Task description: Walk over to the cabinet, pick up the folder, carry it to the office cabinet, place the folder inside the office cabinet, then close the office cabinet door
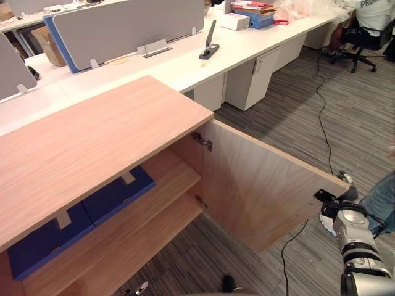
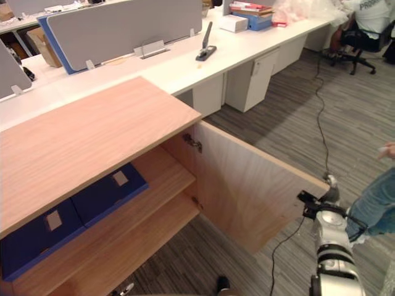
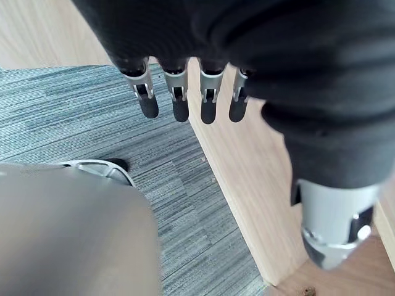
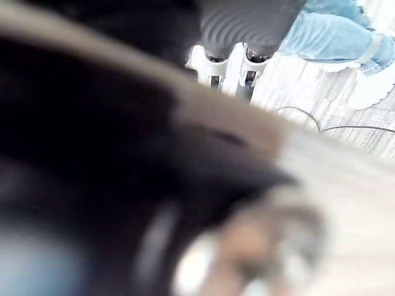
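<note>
At the door (image 1: 259, 185) edge, right hand (image 1: 333, 198) (grip hidden, cannot tell); left hand (image 3: 203, 37) fingers (image 3: 208, 108) straight, empty.

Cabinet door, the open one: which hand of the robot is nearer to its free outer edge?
Right. The right hand is at the door's outer corner; the left hand hangs low over the carpet, by the cabinet's front, away from that edge.

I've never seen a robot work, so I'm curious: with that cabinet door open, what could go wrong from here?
The right hand is at only the outer corner of the open door, so it might slip off and leave the door ajar. A person's leg stands close beside that hand; a swinging arm could bump it.
</note>
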You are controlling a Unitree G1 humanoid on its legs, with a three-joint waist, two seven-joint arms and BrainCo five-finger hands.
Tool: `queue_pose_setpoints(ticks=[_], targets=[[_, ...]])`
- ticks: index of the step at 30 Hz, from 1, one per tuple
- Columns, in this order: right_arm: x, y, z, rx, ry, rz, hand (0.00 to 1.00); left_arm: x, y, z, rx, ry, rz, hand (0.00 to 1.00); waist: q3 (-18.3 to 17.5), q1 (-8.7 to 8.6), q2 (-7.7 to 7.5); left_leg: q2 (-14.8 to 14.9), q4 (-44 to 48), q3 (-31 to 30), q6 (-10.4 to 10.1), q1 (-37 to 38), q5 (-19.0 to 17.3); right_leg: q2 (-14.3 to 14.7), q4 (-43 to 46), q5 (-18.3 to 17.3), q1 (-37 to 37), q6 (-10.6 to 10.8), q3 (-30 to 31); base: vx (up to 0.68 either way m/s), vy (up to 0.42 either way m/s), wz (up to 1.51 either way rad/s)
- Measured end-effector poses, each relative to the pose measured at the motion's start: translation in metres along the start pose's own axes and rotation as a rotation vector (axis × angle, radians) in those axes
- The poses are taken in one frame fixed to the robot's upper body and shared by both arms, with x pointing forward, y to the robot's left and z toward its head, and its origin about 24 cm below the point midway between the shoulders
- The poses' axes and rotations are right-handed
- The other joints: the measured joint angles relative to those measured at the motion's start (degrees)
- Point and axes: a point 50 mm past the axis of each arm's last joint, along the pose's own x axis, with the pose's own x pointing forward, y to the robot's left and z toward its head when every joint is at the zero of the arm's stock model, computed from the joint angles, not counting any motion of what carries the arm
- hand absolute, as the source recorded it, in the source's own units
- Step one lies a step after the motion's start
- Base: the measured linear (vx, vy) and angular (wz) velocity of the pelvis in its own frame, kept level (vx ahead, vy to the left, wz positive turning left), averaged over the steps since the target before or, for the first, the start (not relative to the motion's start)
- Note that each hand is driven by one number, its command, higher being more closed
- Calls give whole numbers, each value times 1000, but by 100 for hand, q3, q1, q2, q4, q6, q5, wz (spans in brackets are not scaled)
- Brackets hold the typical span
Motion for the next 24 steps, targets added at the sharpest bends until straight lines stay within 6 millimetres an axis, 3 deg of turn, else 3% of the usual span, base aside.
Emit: queue_pose_setpoints(ticks=[9,12,16,19,21,24], targets=[[-10,40,-13,-414,22,376,0,1,5,3,66,1,-31,0,-18,-14,-143,143,16,-75,-33,-39,34,149,-91,43,4,-63,12,-37,-28,-3],[-25,64,-21,-590,12,591,0,2,7,5,99,-3,-40,0,-39,-11,-183,202,3,-118,-54,-50,45,214,-96,56,-7,-84,29,17,-25,-1],[-66,120,-27,-741,-78,987,0,3,4,11,121,-18,-52,0,-68,22,-192,216,2,-128,-90,-142,71,254,-92,77,-126,-124,60,45,-20,0],[-98,151,-25,-731,-171,1178,0,4,4,11,120,-12,-52,0,-71,48,-193,201,3,-120,-99,-134,71,263,-74,100,-142,-157,108,68,0,-5],[-121,164,-18,-743,-249,1340,0,4,7,12,113,-13,-48,0,-82,48,-251,174,13,-103,-113,-130,58,247,-73,99,-146,-155,172,60,34,-13],[-143,164,-38,-750,-189,1473,0,4,12,14,114,-18,-39,0,-149,60,-398,174,42,-95,-114,-133,57,244,-74,92,-147,-147,192,28,10,-6]])
